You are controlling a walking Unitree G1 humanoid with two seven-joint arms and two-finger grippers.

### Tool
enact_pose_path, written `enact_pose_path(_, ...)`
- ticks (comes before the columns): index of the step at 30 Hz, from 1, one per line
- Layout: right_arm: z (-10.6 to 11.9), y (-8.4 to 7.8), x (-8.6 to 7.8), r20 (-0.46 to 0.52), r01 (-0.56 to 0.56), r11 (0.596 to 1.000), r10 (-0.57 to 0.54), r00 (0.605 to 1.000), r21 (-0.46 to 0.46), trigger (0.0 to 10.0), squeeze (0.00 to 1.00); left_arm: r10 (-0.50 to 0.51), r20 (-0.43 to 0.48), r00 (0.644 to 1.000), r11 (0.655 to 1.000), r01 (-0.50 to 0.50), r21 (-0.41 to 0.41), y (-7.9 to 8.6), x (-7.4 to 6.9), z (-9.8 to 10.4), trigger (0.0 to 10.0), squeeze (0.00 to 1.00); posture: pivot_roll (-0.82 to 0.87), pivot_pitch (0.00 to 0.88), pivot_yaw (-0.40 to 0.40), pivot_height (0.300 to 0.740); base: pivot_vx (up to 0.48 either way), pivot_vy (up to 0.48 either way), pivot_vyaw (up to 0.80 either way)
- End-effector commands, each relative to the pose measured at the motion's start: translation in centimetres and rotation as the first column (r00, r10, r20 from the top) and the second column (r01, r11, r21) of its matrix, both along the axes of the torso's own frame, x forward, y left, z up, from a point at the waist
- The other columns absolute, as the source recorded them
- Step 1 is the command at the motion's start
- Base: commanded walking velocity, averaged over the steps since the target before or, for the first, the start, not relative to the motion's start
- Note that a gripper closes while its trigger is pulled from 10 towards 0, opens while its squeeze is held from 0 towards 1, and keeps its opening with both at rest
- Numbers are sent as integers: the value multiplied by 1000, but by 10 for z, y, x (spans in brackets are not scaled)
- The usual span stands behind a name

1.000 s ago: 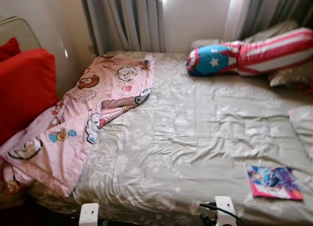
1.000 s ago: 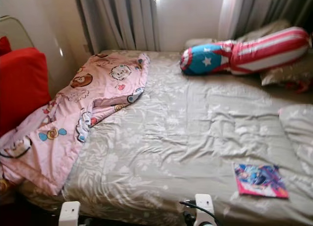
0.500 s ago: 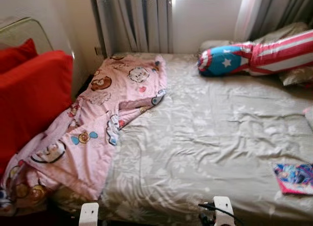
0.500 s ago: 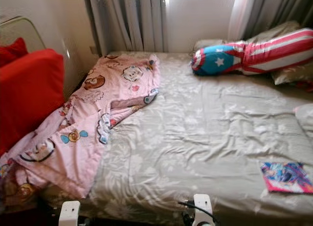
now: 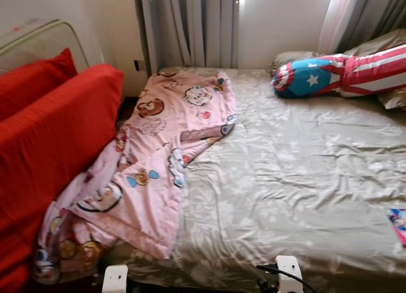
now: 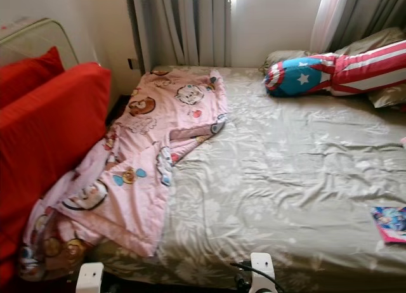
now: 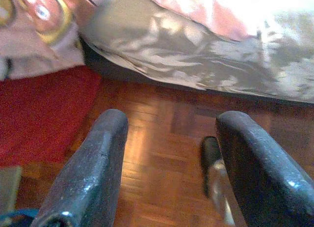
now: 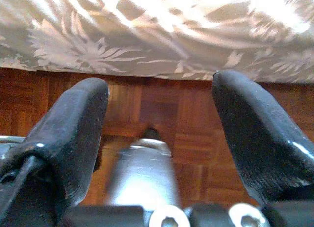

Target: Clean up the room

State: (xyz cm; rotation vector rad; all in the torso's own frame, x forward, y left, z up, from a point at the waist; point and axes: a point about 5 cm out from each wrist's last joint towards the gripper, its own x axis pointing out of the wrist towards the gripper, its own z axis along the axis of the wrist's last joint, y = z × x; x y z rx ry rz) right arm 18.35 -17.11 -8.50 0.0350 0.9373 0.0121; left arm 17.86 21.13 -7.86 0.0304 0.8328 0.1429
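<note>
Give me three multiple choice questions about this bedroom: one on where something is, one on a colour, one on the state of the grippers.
1. Where does the pink blanket lie?
A. along the bed's left side, spilling off the near corner
B. folded at the headboard
C. on the floor under the window

2. What colour are the cushions beside the bed?
A. blue
B. red
C. green

3. How are the left gripper and right gripper?
A. both clamped on cloth
B. both open, holding nothing
C. one holding a book

Answers: 1 A, it drapes over that edge; 2 B, plainly red; 3 B, wood floor shows between the fingers.
</note>
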Motion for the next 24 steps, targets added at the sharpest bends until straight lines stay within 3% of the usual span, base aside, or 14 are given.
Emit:
enact_pose_path(1, -1, -7, -3, -7, -25, 999, 25, 1000, -27, 10000, 0, 12, -6, 1000, 1000, -12, -12, -5, -2, -2, 10000, 0, -39, 0, 18, 740, 0, 480, 0)
enact_pose_path(13, 0, -7, -2, -9, -42, 999, 42, 999, -32, 10000, 0, 14, -6, 1000, 1000, -14, -13, -6, -2, -2, 10000, 0, -41, 0, 17, 740, 0, 480, 0)
enact_pose_path(24, 0, -7, -2, -7, -58, 998, 58, 998, -38, 10000, 0, 7, 0, 1000, 1000, -7, -10, -6, -2, -2, 10000, 0, -39, 0, 14, 740, 0, 0, 0)
